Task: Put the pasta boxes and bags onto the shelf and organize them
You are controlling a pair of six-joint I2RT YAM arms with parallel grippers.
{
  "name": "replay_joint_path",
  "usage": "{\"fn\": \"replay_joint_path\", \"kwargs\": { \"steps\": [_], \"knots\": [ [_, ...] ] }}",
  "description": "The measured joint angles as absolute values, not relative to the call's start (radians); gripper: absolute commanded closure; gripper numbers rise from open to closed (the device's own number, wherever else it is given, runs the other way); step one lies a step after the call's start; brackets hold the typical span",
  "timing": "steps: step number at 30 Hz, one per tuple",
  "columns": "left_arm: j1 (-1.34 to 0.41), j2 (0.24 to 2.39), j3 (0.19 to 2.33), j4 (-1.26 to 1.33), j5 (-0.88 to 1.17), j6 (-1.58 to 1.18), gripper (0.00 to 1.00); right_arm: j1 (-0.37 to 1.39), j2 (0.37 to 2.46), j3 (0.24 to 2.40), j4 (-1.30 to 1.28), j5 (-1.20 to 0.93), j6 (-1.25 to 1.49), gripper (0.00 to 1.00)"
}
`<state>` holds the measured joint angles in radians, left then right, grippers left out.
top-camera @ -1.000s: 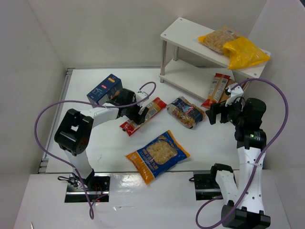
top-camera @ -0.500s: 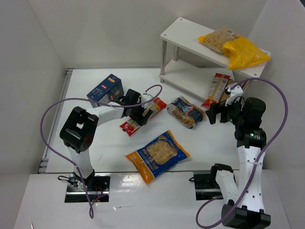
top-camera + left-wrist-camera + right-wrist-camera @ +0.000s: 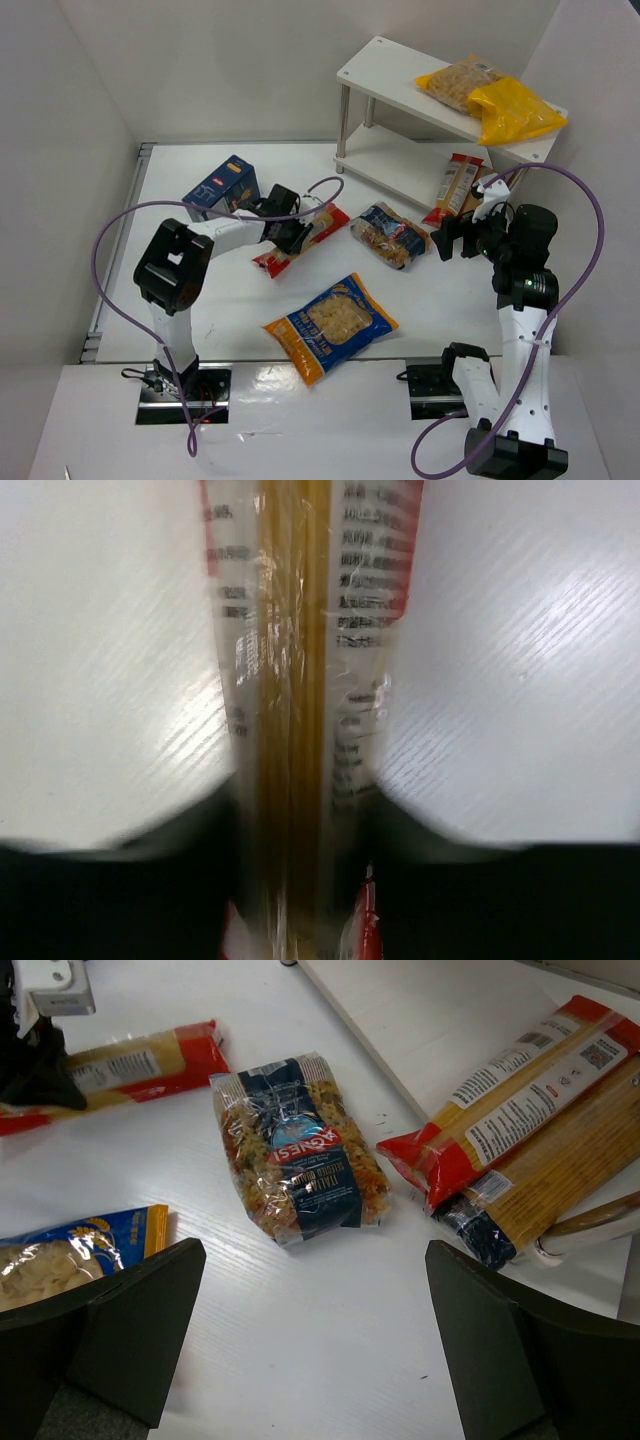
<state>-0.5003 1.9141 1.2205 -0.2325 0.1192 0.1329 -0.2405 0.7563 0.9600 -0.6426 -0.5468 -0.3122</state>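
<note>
Item: spaghetti bag [image 3: 295, 680], flat on the bench [image 3: 230, 300], near the blue box [image 3: 222, 185]. Your left claw [image 3: 296, 236] straddles its middle, fingers [image 3: 120, 900] close against both sides; grip you cannot tell. Your right claw [image 3: 315, 1360]: wide open, empty, beside the shelf [image 3: 390, 70].

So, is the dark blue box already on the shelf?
No, the dark blue box sits on the table, apart from the shelf.

On the shelf [image 3: 372, 62], the top board [image 3: 400, 76] lies bare left of the yellow bags [image 3: 510, 112]; spaghetti bags [image 3: 456, 190] crowd the lower board's [image 3: 385, 160] right end.
</note>
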Motion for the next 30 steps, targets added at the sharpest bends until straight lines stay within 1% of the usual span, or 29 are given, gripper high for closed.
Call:
{"fn": "replay_joint_path", "kwargs": {
  "steps": [1, 6, 12, 22, 30],
  "knots": [
    [-0.5, 1.916, 1.232, -0.237, 0.122, 0.134, 1.0, -0.241, 0.756, 0.96, -0.643, -0.547, -0.312, 0.0],
    [-0.498, 1.945, 1.338, -0.267, 0.136, 0.134, 1.0, -0.241, 0.756, 0.96, -0.643, -0.547, -0.312, 0.0],
    [-0.479, 1.966, 1.397, -0.323, 0.191, 0.104, 1.0, -0.249, 0.756, 0.96, -0.643, -0.545, -0.312, 0.0],
    [-0.444, 1.966, 1.391, -0.253, 0.29, 0.014, 1.0, -0.259, 0.761, 0.955, -0.643, -0.542, -0.312, 0.0],
    [-0.441, 1.966, 1.412, -0.247, 0.288, -0.028, 1.0, -0.273, 0.769, 0.955, -0.642, -0.538, -0.311, 0.0]
  ]
}}
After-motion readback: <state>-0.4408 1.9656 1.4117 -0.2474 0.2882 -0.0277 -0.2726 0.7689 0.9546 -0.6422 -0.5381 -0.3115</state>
